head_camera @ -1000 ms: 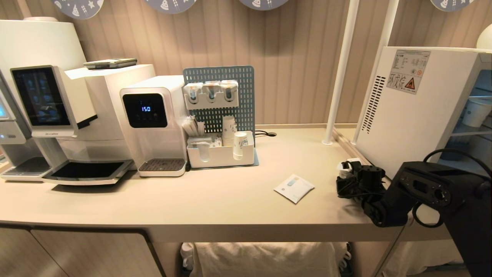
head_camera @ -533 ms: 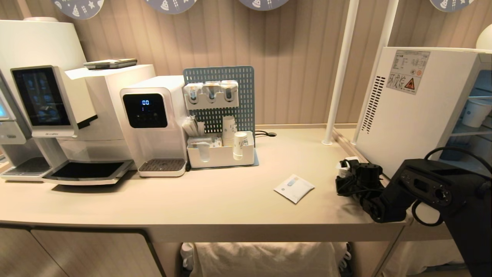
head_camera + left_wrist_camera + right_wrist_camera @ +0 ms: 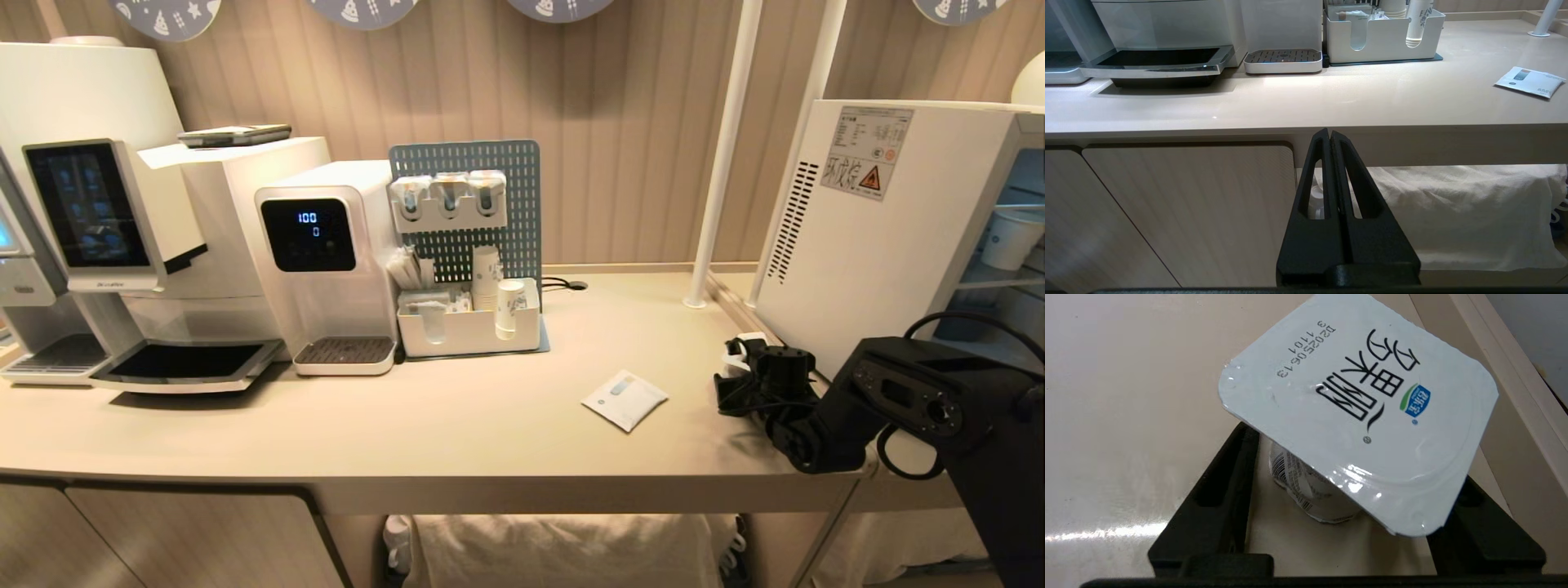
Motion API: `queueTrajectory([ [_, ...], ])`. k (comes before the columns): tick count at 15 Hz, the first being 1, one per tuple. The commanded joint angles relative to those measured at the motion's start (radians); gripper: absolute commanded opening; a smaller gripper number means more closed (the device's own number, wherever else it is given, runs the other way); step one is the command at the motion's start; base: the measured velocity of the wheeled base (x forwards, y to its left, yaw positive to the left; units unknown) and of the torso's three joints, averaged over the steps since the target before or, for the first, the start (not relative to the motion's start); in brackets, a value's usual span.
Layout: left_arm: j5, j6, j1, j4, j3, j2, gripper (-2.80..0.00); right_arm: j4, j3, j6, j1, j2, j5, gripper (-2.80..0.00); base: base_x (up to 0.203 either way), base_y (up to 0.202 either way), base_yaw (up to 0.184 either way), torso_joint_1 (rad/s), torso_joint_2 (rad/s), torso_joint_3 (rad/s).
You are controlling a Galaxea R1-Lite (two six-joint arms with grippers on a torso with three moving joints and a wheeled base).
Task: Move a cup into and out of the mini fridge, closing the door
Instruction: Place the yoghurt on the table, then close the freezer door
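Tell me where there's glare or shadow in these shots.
Right wrist view: a bright streak on the counter and shiny spots on the cup lid. Left wrist view: soft sheen on the counter below the water dispenser's drip tray. Head view: warm, even light, a dark shadow under the coffee machine tray.
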Motion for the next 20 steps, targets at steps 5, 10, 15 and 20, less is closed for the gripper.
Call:
queueTrajectory([
  [5, 0.001, 0.0, 0.0, 0.0, 0.0, 0.0, -2.8, -0.026, 0.07, 0.004, 0.001, -0.06, 0.005, 0.0, 0.0, 0.0, 0.0, 0.0, 0.0, 0.0],
  [10, 0.001, 0.0, 0.0, 0.0, 0.0, 0.0, -2.8, -0.065, 0.297, 0.045, 0.002, -0.275, 0.012, 0.0, 0.0, 0.0, 0.0, 0.0, 0.0, 0.0],
  [15, 0.0, -0.002, 0.0, 0.0, 0.0, 0.0, -2.8, -0.229, 0.711, 0.068, 0.023, -0.581, 0.023, -2.8, 0.0, 0.0, 0.0, 0.0, 0.0, 0.0],
  [20, 0.001, -0.003, 0.0, -0.002, 0.0, 0.0, -2.8, -0.324, 1.01, 0.121, 0.073, -0.92, -0.004, -2.8, 0.0, 0.0, 0.0, 0.0, 0.0, 0.0],
])
